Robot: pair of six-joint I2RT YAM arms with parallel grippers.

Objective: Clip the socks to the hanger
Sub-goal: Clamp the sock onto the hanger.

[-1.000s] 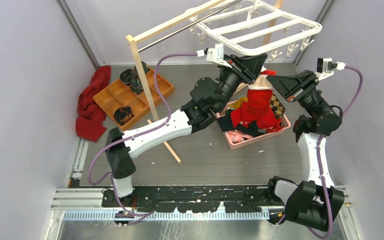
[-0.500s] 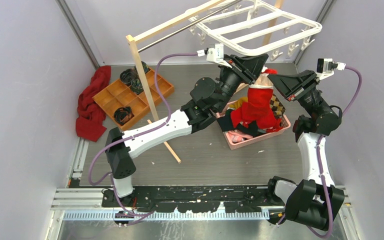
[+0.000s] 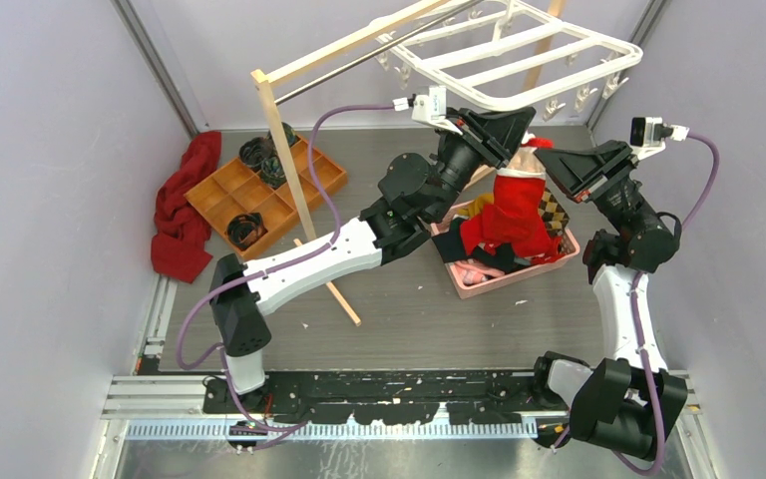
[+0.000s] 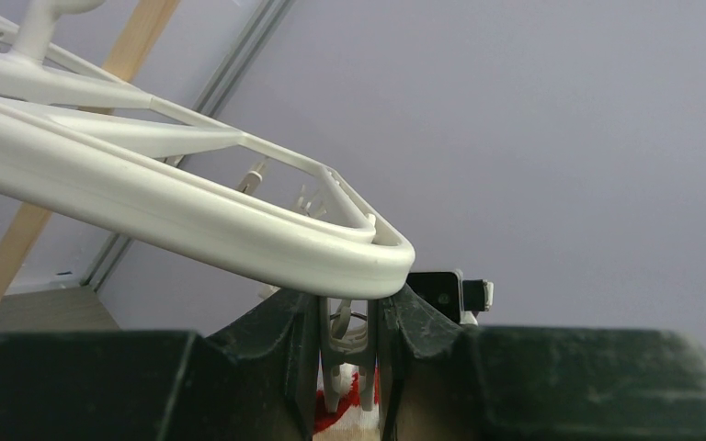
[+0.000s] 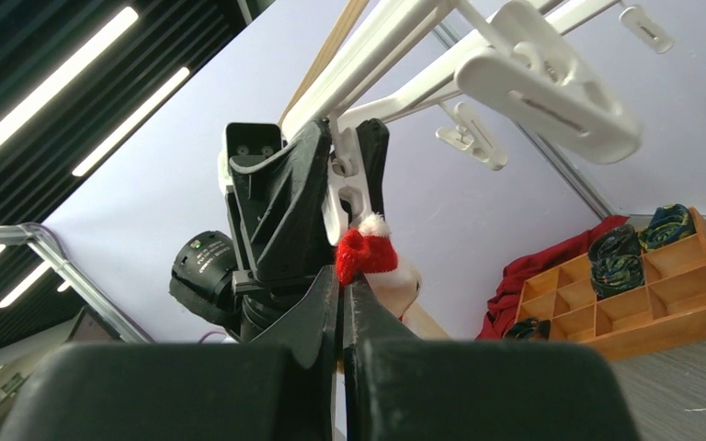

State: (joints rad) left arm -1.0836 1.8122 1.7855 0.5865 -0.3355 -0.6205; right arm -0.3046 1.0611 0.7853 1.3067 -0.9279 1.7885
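Almost no change from a second ago: only a slight creep of the right arm toward the hanger, and the sock's top edge a touch nearer the frame.

Left gripper (image 3: 527, 120) raised under the near corner of the white clip hanger (image 3: 489, 103). Closed on a dangling white clip (image 4: 347, 347), with one dark finger pressed against each side of it, seen from the left wrist just below the hanger's curved rim (image 4: 193, 216).

Right gripper (image 3: 547, 153) reaching in from the right, opposite the left one. Nearly fully closed, with only a thin slit between its fingers, pinching the top of a red sock (image 5: 360, 255) that has a white pompom. Holds that top edge just beside the clip and below the hanger's bars (image 5: 515, 69).

From above, the red sock (image 3: 515, 195) hanging down between the two grippers, its lower end meeting a heap of red and patterned garments in a pink basket (image 3: 519, 279) on the table (image 3: 409, 319).

Hanger hung from a light wooden rack (image 3: 289, 160). To the left, a wooden compartment tray (image 3: 221, 190) holding dark rolled socks, and beside it a dark red cloth (image 3: 180, 215) against the wall.
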